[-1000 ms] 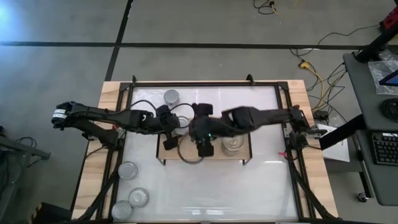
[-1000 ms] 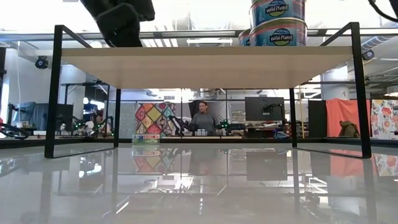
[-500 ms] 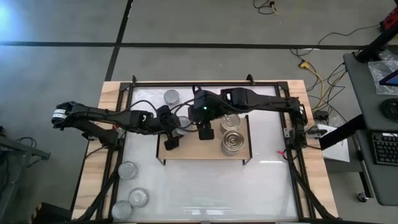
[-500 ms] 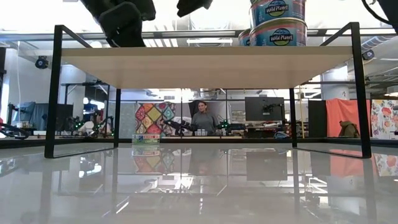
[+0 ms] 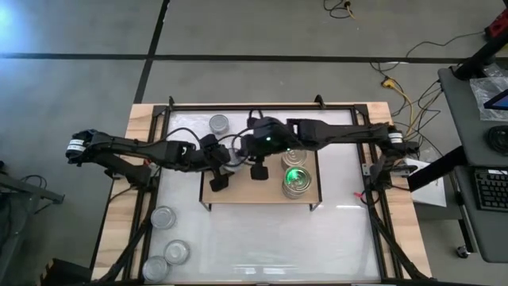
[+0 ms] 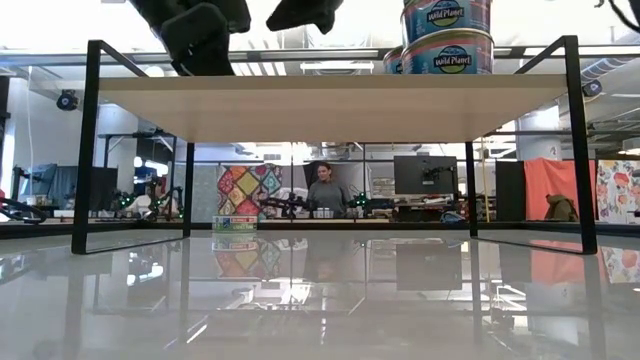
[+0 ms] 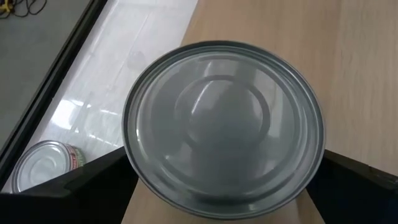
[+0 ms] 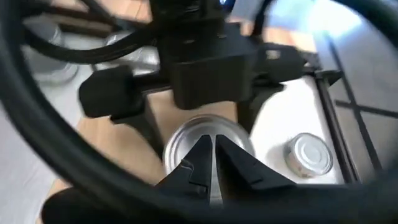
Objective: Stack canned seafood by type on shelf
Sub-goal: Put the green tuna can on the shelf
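shelf (image 5: 238,193) left end is crowded: left gripper (image 5: 225,168) straddles a silver-top can (image 7: 224,127), right gripper (image 5: 258,165) closed just beside it, arms nearly touching there i think. stacked cans (image 5: 297,180) block the right end. mid-shelf front strip is free. under the shelf open between black legs (image 6: 85,150). loose cans (image 5: 165,216) sit at the table's front-left corner.

We saw even, bright overhead light. The glossy white tabletop (image 6: 320,300) mirrored the room in the low view and glared near the front edge from above. The right wrist view was motion-blurred; a green glow tinted one can (image 5: 295,175).
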You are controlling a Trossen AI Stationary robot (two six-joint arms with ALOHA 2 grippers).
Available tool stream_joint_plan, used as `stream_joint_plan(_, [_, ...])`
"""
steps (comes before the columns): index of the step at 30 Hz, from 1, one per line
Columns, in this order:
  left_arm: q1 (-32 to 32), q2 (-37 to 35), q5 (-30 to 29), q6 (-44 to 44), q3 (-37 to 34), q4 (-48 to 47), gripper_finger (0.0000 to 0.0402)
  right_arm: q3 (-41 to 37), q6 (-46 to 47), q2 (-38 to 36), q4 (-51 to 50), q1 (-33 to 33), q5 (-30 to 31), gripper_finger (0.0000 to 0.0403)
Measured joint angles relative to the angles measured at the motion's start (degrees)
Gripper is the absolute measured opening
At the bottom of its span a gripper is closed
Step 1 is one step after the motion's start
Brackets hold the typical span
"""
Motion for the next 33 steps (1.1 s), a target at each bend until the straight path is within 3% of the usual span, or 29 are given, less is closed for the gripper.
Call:
stream_joint_plan(5, [0.0,0.0,0.0,0.0,0.0,-0.1,0.0396,-12.0,2.1,-5.5,12.9,-1.5,-0.1,0.0013])
stream_joint_plan(9, [0.0,0.0,0.0,0.0,0.0,-0.1,0.0396,-16.2,4.1,-6.1,17.0,-3.6,-1.3,0.0013])
stream_joint_plan(20, [0.2,0.0,-0.1,1.4,0.0,0.8,0.0396,-12.0,5.6,0.6,16.3,-6.1,-11.7,0.0013])
stream_joint_plan(33, [1.1,0.0,-1.5,2.4,0.0,1.3,0.0396,-3.7,5.4,8.0,7.8,-6.0,-13.3,0.0013])
